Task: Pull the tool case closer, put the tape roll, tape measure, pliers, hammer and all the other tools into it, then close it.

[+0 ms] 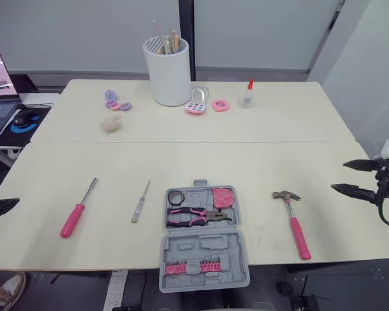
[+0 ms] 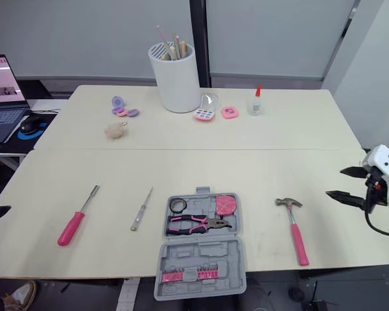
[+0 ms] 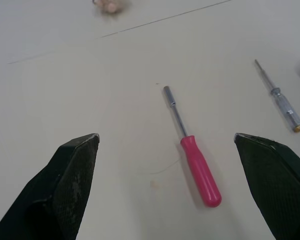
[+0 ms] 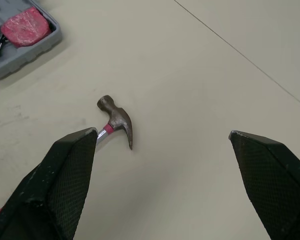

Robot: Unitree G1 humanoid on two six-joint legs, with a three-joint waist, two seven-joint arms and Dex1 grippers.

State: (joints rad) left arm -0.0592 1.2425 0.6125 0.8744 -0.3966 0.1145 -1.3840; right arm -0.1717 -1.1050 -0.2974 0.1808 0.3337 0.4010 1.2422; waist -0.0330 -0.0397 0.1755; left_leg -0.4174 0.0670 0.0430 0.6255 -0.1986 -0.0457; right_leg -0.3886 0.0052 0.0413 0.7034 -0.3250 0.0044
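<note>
Table [image 1: 259, 129]: pale top; both grippers hang at its near edge, one at each end, with fingers pointing inward over it.
Tool case [image 1: 204, 249]: grey, lying open and flat between the two grippers, well apart from both sets of fingers. It is beyond the hammer from the right fingers and beyond both screwdrivers from the left fingers.
White holder [image 1: 167, 72]: upright with sticks in it, far across the table from both sets of fingers.
Right gripper [image 4: 162, 132]: fingers spread wide and empty, above the tabletop.
Left gripper [image 3: 165, 136]: fingers spread wide, holding nothing.
Hammer [image 1: 296, 223]: flat on the table on the case side of the right fingers, touching neither. In the right wrist view its head lies close to one fingertip, and the pink handle runs behind that finger.
Pink screwdriver [image 3: 199, 167]: on the table ahead of the left fingers, seen in the gap between them, with the handle nearer them and the shaft pointing away.
Slim screwdriver [image 3: 282, 100]: farther out, past the left finger on the case side.
Pliers [image 1: 191, 217]: in the case, in the half farther from the table edge.
Tape measure [image 1: 223, 197]: pink, in the case corner nearest the right fingers.
Tape roll [image 1: 176, 197]: in the case, on the side toward the left fingers.
</note>
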